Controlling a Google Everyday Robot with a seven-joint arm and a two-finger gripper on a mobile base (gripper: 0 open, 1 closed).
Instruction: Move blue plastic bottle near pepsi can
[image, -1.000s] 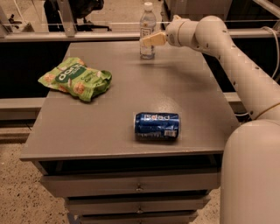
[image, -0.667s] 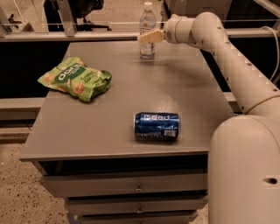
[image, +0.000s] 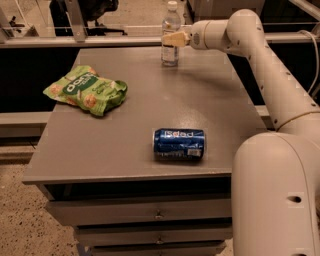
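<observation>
step: securing grasp | tool (image: 173, 39) sitting at mid-height of upright blue plastic bottle (image: 170, 55), far edge of surface (image: 210, 100); whether it is gripping, cannot tell | pepsi can (image: 179, 144) lying well apart, near front edge | advice: confirming firm hold before lifting, keeping bottle upright

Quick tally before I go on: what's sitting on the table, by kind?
Bottles: 1, the blue plastic bottle, far edge, with the claw at its middle.
Cans: 1, the pepsi can, lying down.
Snack bags: 1, the green snack bag.
Total: 3.

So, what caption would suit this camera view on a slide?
Gripper at the small clear plastic bottle on the grey table's far edge; blue metal Pepsi can lying near the front.
</observation>
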